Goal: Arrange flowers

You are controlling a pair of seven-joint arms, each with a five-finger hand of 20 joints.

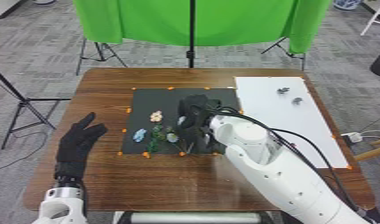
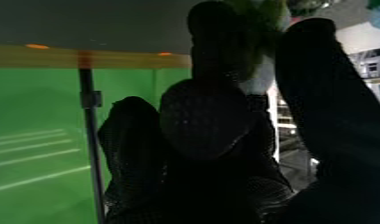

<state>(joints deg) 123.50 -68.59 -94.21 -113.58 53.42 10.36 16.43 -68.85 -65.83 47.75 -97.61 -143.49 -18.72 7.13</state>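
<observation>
Peach flower (image 1: 156, 116) lies blossom away from robot, long axis near-to-far on black mat (image 1: 146, 98); right hand (image 1: 194, 106) grips pale-green flower (image 2: 261, 75); left hand's (image 1: 73, 145) fingers extended.

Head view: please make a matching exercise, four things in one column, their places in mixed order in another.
1. light blue flower
2. two small dark grey items
3. left robot hand, black glove
4. bright green cloth

A. behind the brown wooden table
B. on the white sheet
C. on the black mat
D. left of the mat

1-C; 2-B; 3-D; 4-A
</observation>
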